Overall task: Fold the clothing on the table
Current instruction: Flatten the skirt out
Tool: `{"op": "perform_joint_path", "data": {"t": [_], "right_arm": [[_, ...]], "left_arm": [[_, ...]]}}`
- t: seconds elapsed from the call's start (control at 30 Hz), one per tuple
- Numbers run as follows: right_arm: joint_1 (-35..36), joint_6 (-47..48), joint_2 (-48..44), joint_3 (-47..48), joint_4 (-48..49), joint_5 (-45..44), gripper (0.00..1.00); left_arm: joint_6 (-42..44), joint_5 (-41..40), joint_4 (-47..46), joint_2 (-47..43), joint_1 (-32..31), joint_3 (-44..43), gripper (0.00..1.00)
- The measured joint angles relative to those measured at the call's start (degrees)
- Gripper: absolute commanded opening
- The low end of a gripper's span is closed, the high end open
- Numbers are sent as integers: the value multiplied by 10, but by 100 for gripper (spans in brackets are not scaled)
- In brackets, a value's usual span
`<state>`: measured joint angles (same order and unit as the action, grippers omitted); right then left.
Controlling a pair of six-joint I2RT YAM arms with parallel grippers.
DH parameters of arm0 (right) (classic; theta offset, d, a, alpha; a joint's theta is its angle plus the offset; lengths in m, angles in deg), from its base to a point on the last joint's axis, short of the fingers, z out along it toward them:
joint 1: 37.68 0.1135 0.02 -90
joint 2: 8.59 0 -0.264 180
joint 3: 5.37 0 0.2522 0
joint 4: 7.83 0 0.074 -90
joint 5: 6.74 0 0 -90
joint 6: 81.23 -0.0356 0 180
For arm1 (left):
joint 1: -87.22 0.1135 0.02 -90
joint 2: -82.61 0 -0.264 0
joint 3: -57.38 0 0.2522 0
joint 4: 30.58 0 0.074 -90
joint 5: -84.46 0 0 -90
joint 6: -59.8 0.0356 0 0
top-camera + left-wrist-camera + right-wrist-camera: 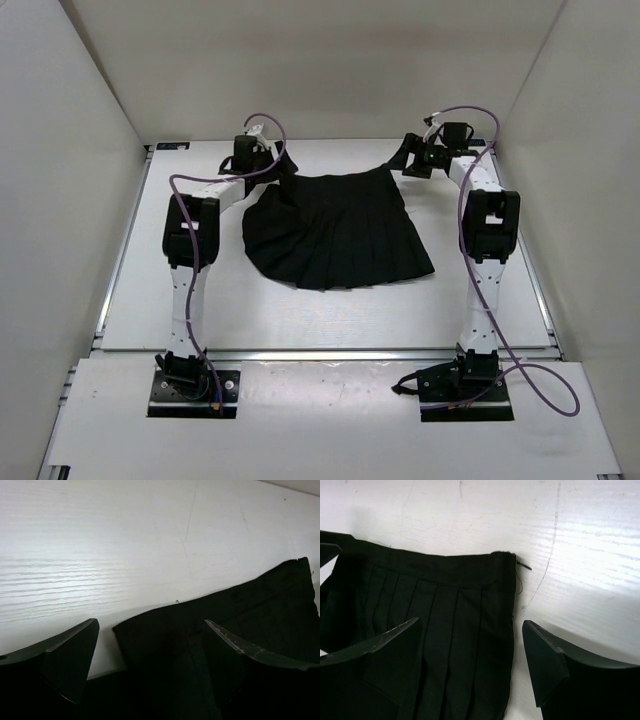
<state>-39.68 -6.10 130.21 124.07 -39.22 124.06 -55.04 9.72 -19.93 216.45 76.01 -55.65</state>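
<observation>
Lying on the table: the clothing (335, 230), a black pleated skirt, is spread flat on the white table (300, 315). It sits in the far half, about midway between the left and right edges.
Skirt lie: the narrow waistband points toward the far edge. The flared hem fans out toward the near edge and is well apart from it.
Left gripper (262, 160): it is at the waistband's left end, toward the far-left corner. Its jaws are released, spread wide, grasping nothing.
Left wrist view: a dark fold of the skirt lies on the table under the gap between the fingers (75, 650) and runs off under the right-hand finger.
Right gripper (415, 160): it is at the waistband's right end, toward the far-right corner. Its jaws are also released and wide apart, holding nothing.
Right wrist view: the waistband corner and pleats lie flat below the gap. The skirt's side edge falls between the two fingers, with bare table beside it.
Metal tab (522, 565): a small tab sticks out from the waistband's end onto the table.
</observation>
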Motion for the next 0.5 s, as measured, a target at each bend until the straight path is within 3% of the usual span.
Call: {"op": "perform_joint_path", "data": {"t": [0.27, 0.4, 0.5], "right_arm": [[8, 5, 43, 48, -14, -21, 76], [13, 11, 66, 67, -33, -26, 69], [18, 19, 70, 75, -42, -33, 49]], "left_arm": [[-7, 3, 33, 23, -21, -19, 75], [-10, 5, 42, 23, -20, -14, 50], [-14, 8, 42, 23, -19, -13, 27]]}}
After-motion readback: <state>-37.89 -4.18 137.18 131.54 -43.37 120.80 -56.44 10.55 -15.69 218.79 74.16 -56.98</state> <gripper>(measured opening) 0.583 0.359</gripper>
